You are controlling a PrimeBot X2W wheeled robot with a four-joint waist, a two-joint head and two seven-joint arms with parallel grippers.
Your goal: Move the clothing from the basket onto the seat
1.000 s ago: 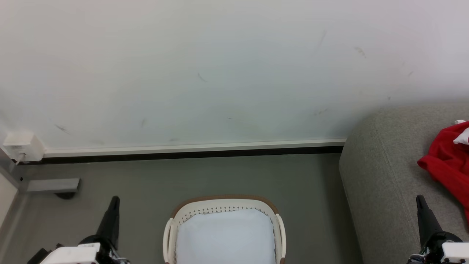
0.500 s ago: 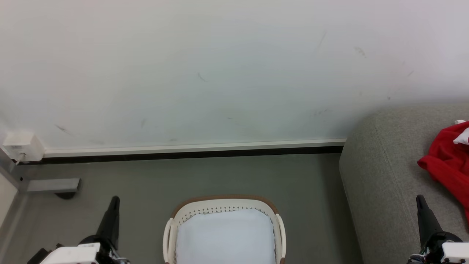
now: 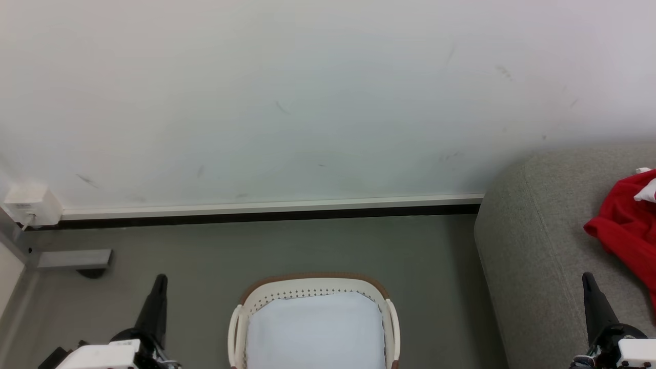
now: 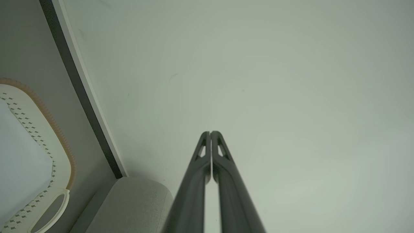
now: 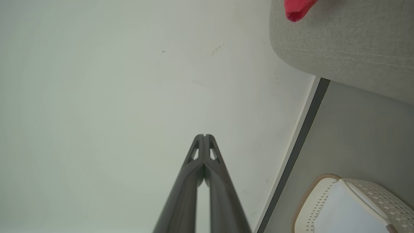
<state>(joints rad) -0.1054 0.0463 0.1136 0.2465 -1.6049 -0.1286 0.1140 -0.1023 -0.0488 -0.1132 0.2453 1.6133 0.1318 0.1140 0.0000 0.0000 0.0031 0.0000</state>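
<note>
The red clothing (image 3: 622,225) lies on the grey sofa (image 3: 533,246), just ahead of the right gripper (image 3: 587,278) and to its outer side. It is well apart from the left gripper (image 3: 160,279), so the right arm is nearer. Each gripper is closed tip to tip, holding nothing. Between them the laundry basket (image 3: 315,278) holds a white pad (image 3: 315,328) with no red on it, so little seems left to fetch.

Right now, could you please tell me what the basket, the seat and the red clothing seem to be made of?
The basket looks like matte white moulded plastic, given its punched holes, with a brown woven-look rim. The seat appears upholstered in light grey textured fabric with stitched seams. The clothing seems a soft red fabric, judging by its loose folds; the fibre cannot be told.
</note>
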